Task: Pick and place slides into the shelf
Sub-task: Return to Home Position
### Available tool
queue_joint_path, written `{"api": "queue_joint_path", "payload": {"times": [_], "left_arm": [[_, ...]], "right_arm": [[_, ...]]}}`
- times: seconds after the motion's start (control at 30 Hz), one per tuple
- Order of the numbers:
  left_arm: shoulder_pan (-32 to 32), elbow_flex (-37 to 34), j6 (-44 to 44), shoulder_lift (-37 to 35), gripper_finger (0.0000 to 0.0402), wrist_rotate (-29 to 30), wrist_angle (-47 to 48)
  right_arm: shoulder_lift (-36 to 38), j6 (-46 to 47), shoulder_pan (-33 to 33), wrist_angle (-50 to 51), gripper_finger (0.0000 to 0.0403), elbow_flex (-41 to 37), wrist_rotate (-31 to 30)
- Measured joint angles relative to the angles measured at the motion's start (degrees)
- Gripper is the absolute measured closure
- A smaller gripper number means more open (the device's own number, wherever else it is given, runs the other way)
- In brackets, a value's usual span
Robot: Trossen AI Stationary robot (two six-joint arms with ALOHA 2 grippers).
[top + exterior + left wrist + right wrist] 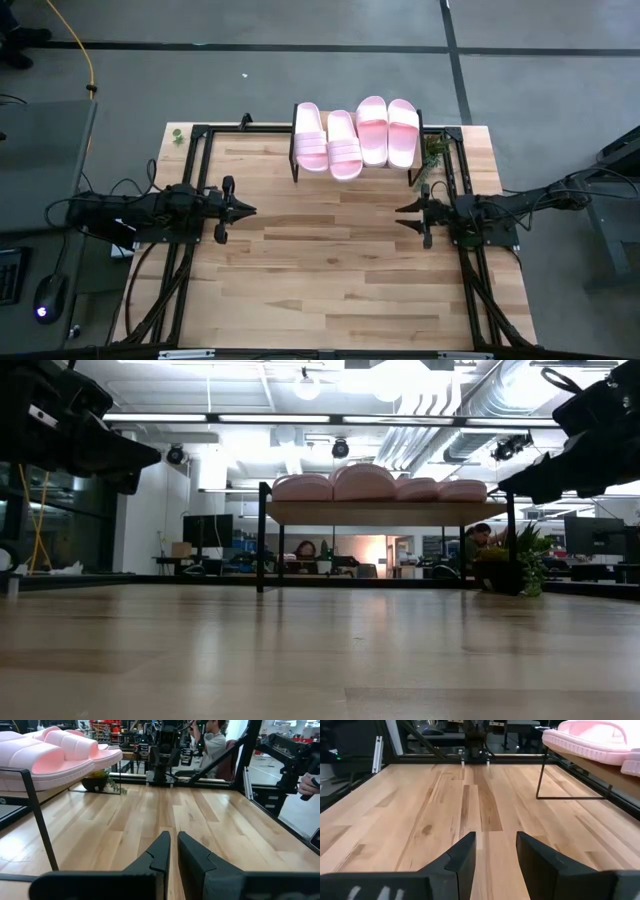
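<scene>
Slides (357, 138), all four of them, lie side by side on the shelf (385, 512) at the far edge of the tabletop (330, 270). The two on the left arm's side sit a little nearer the arms than the other pair. A small potted plant (432, 160) stands just beside the shelf's right end. The left claw (250, 210) hangs over the tabletop's left side, well apart from the shelf. Its fingers (160, 851) are drawn almost together (only a thin slit shows) and grip nothing. The right claw (402, 214) faces it from the right side, fingers (465, 852) plainly spread and empty.
</scene>
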State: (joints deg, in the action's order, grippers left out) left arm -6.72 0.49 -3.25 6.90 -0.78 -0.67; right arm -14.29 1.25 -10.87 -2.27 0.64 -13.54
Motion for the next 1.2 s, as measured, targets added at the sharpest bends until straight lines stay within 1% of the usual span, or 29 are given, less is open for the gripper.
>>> {"api": "queue_joint_path", "payload": {"times": [0.33, 0.47, 0.53, 1.2], "left_arm": [[0.0, 0.0, 0.0, 0.0, 0.0378, 0.0, 0.0], [0.0, 0.0, 0.0, 0.0, 0.0378, 0.0, 0.0], [0.0, 0.0, 0.0, 0.0, 0.0378, 0.0, 0.0], [0.0, 0.0, 0.0, 0.0, 0.0378, 0.0, 0.0]], "right_arm": [[0.0, 0.4, 0.0, 0.3, 0.027, 0.1, 0.1], [0.0, 6.4, 0.0, 0.4, 0.027, 0.1, 0.2], [0.0, 7.8, 0.0, 0.4, 0.027, 0.2, 0.2], [0.0, 7.7, 0.0, 0.4, 0.027, 0.2, 0.2]]}}
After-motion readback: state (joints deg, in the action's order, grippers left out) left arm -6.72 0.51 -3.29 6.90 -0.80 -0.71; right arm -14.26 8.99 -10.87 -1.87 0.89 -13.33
